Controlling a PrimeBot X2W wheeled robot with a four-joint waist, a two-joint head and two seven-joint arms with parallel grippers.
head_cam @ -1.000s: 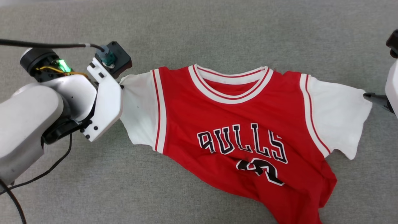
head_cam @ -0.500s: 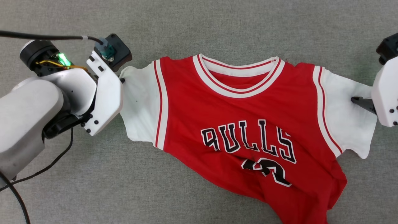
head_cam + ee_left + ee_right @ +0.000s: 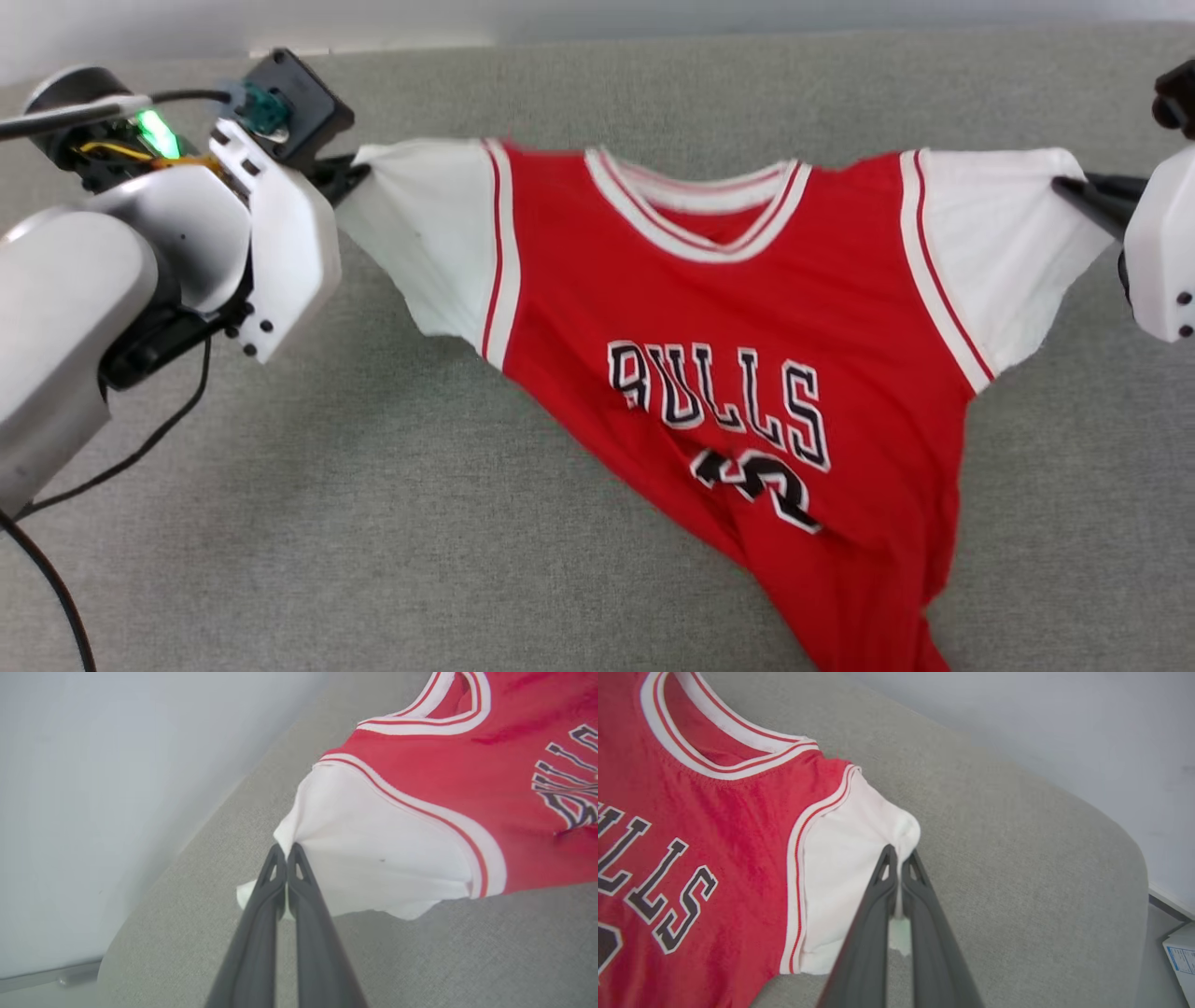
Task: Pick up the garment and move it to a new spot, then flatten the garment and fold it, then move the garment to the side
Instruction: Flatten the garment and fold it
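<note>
My right gripper (image 3: pixel 900 856) has closed on the right sleeve (image 3: pixel 840 872) since a second ago; the garment (image 3: pixel 747 308) now hangs stretched between both arms, shoulders lifted off the grey surface (image 3: pixel 373 523); my left gripper (image 3: pixel 286 851) pinches the left sleeve (image 3: pixel 364 858) tight; pickup looks under way; moving, flattening, folding remain.

Glossy white left forearm (image 3: pixel 65 308) with black screws (image 3: pixel 266 327), a black camera block (image 3: pixel 294 89), green light (image 3: pixel 157 133), black cables (image 3: pixel 187 94); slim dark-grey fingers (image 3: pixel 259 938).
</note>
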